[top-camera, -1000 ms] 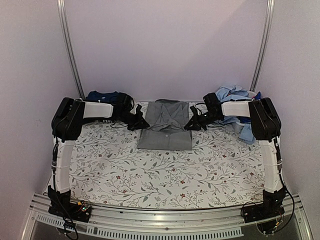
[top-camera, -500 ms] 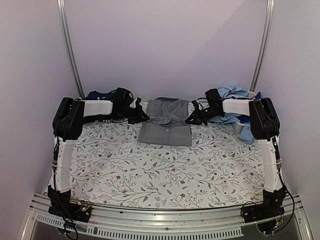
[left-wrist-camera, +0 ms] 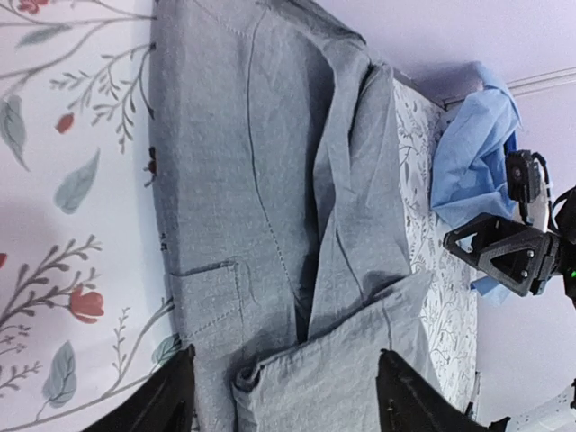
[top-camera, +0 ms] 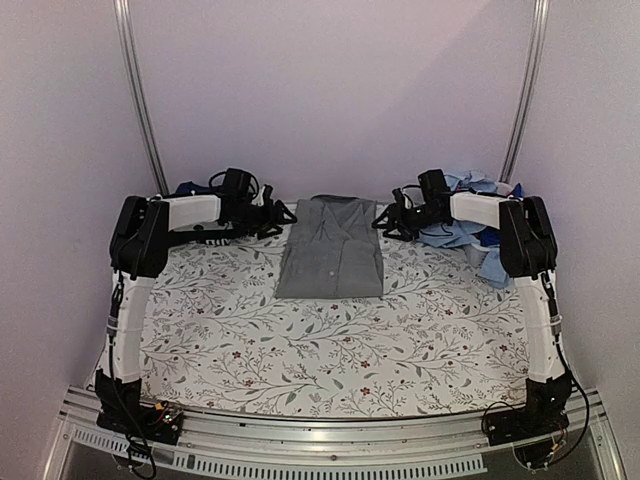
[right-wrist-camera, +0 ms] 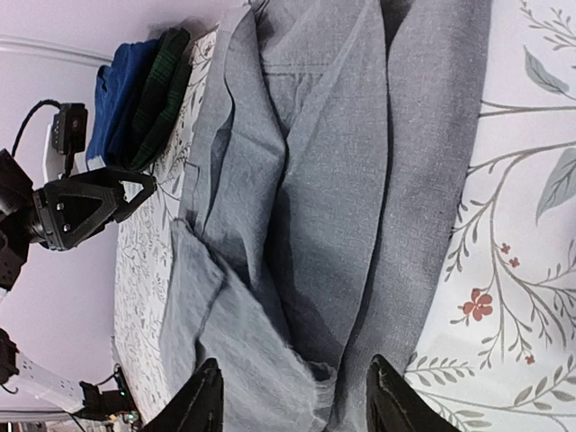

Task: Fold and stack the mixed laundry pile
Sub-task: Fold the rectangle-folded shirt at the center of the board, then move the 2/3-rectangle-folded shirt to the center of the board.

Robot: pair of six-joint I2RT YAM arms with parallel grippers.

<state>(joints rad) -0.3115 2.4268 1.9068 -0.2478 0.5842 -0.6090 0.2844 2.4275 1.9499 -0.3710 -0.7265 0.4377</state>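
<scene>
A folded grey collared shirt [top-camera: 332, 250] lies flat at the back centre of the floral sheet [top-camera: 330, 350]. My left gripper [top-camera: 280, 216] is open at its far left corner, and my right gripper [top-camera: 386, 222] is open at its far right corner. In the left wrist view the shirt [left-wrist-camera: 252, 180] runs up from between the spread fingers [left-wrist-camera: 160, 405] of the left gripper [left-wrist-camera: 283, 407], ungripped. In the right wrist view the shirt [right-wrist-camera: 360, 162] lies loose between the right gripper's [right-wrist-camera: 297, 407] fingers [right-wrist-camera: 396, 405].
Folded navy and dark green plaid pieces [top-camera: 196, 190] [right-wrist-camera: 144, 90] sit at the back left corner. A crumpled pile of light blue shirts [top-camera: 470, 220] [left-wrist-camera: 472, 153] lies at the back right. Walls close in the back and both sides.
Both grippers opened and let go of the grey shirt, then drew back toward the rear wall. The shirt's far end now lies flat.
</scene>
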